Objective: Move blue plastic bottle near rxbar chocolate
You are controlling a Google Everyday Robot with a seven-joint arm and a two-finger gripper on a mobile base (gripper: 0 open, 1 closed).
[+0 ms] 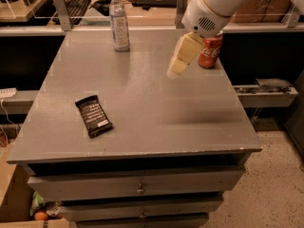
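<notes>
Hovering over the table (142,113), the gripper (177,67) — blurred, grip unreadable — seemingly overlaps the red can (211,55) at its left edge.

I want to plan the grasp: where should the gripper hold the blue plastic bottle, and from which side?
Grip the blue plastic bottle around its labelled middle, coming level from the can's side, where the gripper hangs above the table near the red can. It stands upright, tall and round, so a side hold likely suits.

Grey table (156,127) with blue plastic bottle (119,23), red can (211,55), rxbar chocolate (93,116); hand (177,69) above it
</notes>
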